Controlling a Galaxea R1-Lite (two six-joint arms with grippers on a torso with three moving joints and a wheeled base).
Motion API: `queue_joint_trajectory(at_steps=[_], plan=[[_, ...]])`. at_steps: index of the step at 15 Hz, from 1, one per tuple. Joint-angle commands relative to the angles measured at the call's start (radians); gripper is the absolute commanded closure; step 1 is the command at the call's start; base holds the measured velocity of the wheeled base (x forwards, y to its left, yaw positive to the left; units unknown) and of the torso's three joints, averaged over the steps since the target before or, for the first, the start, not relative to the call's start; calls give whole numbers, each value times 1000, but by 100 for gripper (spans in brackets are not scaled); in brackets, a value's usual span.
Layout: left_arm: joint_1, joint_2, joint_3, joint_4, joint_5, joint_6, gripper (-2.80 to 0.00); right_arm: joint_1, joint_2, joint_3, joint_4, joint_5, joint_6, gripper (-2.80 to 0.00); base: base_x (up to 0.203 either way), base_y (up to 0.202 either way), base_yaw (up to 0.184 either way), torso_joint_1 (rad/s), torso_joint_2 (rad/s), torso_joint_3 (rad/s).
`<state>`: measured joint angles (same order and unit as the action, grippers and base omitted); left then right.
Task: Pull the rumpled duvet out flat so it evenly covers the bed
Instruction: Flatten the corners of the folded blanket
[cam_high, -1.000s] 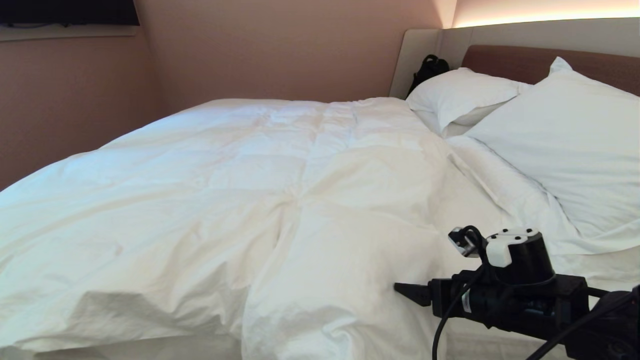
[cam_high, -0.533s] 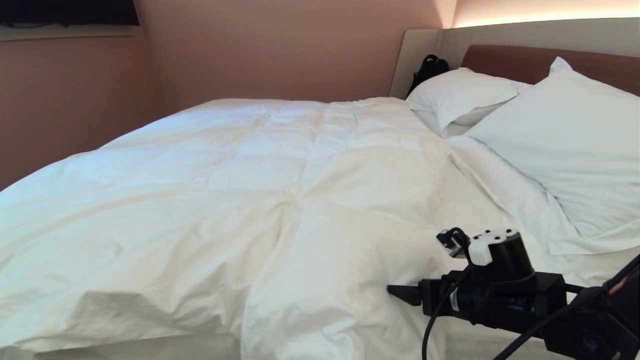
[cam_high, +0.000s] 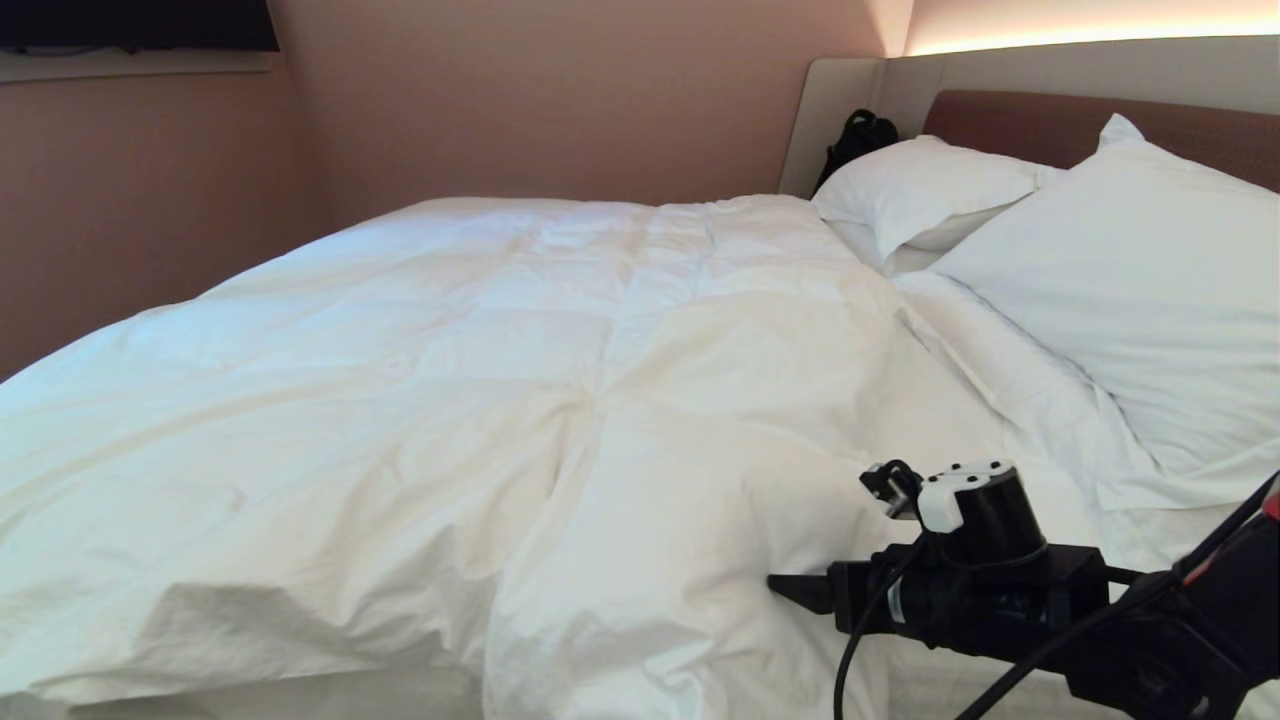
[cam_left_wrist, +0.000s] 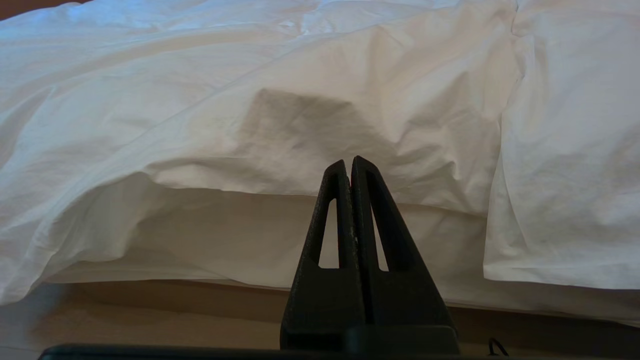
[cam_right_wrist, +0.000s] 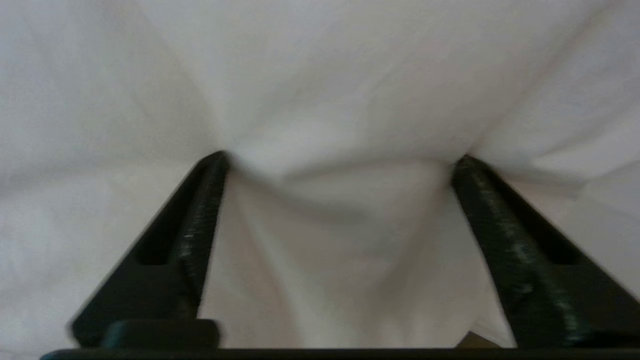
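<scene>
The puffy white duvet (cam_high: 500, 380) lies wrinkled over the bed (cam_high: 1010, 125), with a thick fold hanging over the near edge. My right gripper (cam_high: 790, 590) reaches in slanting down from the lower right and presses against that fold. In the right wrist view the right gripper (cam_right_wrist: 340, 160) is open wide, its fingertips (cam_right_wrist: 215, 165) dent the duvet (cam_right_wrist: 325, 100), and cloth bulges between them. My left gripper (cam_left_wrist: 348, 162) is shut on nothing and points at the duvet's overhanging edge (cam_left_wrist: 300, 130), a little short of it.
Two white pillows (cam_high: 920, 190) (cam_high: 1130, 270) lean on the headboard at the right. A black bag (cam_high: 860, 135) sits behind the far pillow. A pink wall (cam_high: 150, 200) runs along the bed's far side. Below the duvet show the sheeted mattress side (cam_left_wrist: 225, 235) and the taupe base (cam_left_wrist: 150, 310).
My right gripper has slid leftward and slightly lower, deeper against the duvet's near fold. The duvet and pillows lie as before.
</scene>
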<state>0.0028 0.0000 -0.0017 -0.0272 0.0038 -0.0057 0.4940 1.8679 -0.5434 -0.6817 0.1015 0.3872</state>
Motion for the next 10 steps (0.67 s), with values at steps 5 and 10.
queue_joint_trajectory(at_steps=[5,10], plan=[[0,0,0,0,1,0,0,0,-2,7,-32,-2,3,0,0,0,0,0,0,0],[0,0,0,0,1,0,0,-1,-41,25,-31,-20,7,0,0,0,0,0,0,0]])
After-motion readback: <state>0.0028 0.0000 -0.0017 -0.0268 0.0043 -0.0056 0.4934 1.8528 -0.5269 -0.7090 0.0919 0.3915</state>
